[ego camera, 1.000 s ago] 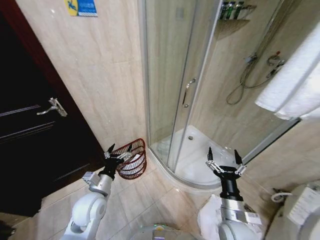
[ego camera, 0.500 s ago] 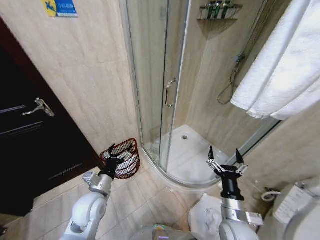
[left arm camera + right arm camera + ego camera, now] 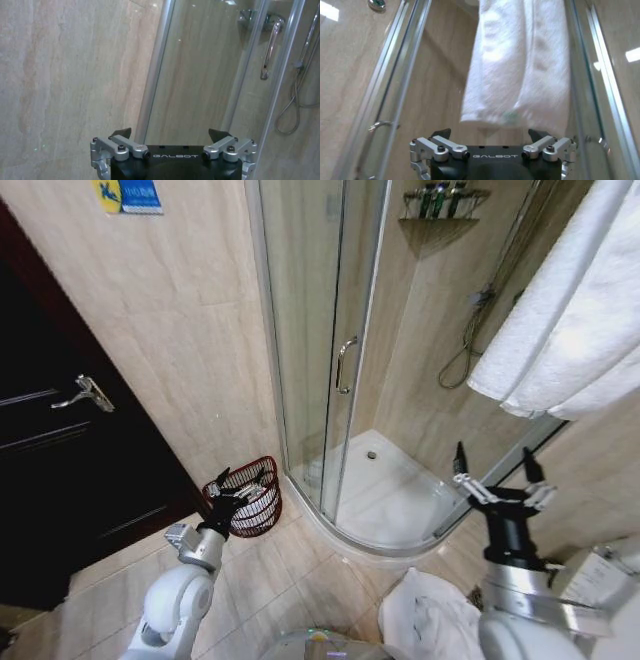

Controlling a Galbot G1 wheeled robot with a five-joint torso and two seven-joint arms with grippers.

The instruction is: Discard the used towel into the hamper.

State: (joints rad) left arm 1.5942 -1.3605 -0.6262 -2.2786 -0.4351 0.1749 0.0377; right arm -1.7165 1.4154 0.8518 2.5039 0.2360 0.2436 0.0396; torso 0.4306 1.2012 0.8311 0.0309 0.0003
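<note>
Beige-tiled bathroom, corner shower at the back, both arms raised with nothing in them.

On the floor, the hamper [image 3: 249, 498] sits against the wall where the dark door [image 3: 60, 450] meets the shower enclosure [image 3: 330, 380], white cloth already inside it. Well above its rim and short of it, the left gripper [image 3: 236, 483] hovers with jaws spread and empty, apparently parked. Across the floor, the right gripper [image 3: 497, 477] is lifted, fingers wide apart, aimed up at the white towel [image 3: 565, 330] hanging high on that side, likely lining up a grab. Another white towel [image 3: 425, 620] lies crumpled on the floor by the robot's base.
</note>
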